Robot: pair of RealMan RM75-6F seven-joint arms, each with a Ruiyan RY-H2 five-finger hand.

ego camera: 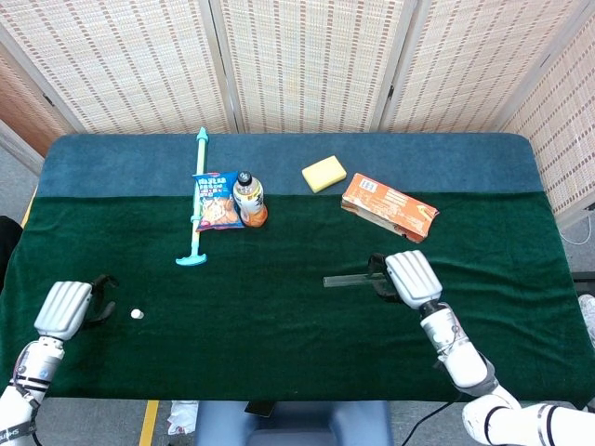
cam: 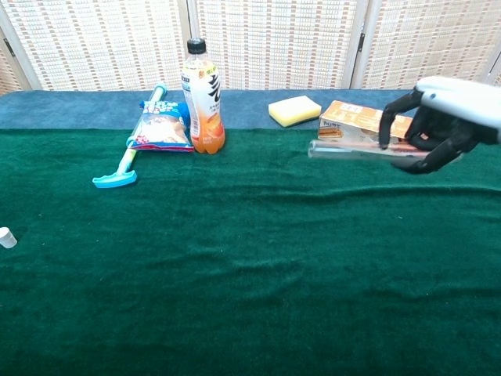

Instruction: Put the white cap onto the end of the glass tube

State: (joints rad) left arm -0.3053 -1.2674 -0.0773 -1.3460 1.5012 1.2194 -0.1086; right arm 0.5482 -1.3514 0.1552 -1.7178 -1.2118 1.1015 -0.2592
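Cap (ego camera: pixel 137 314) — small and white, it lies on the green cloth of the tabletop (ego camera: pixel 279 307) just right of the left hand (ego camera: pixel 65 309), near it but apart. In the chest view the cap (cam: pixel 6 237) sits alone at the far left edge. The left hand is held above the tabletop's near left corner with dark fingers curled under its white back; whether they are closed cannot be told, and nothing shows in them.

The tube (ego camera: pixel 351 279) is well to the right, gripped by the right hand (ego camera: pixel 409 277), whose dark fingers wrap its right end. It lies roughly level, its free end pointing left from the hand. In the chest view the tube (cam: pixel 344 150) is raised clear of the cloth, crossing in front of the orange box (cam: pixel 356 127), with the right hand (cam: pixel 438 121) at the upper right.

Beyond the right hand lie the box (ego camera: pixel 389 206) and a yellow sponge (ego camera: pixel 323 173). Further left stand a bottle (ego camera: pixel 248 198), a snack bag (ego camera: pixel 216 201) touching it, and a teal tool (ego camera: pixel 196 200) — all well apart from both hands.
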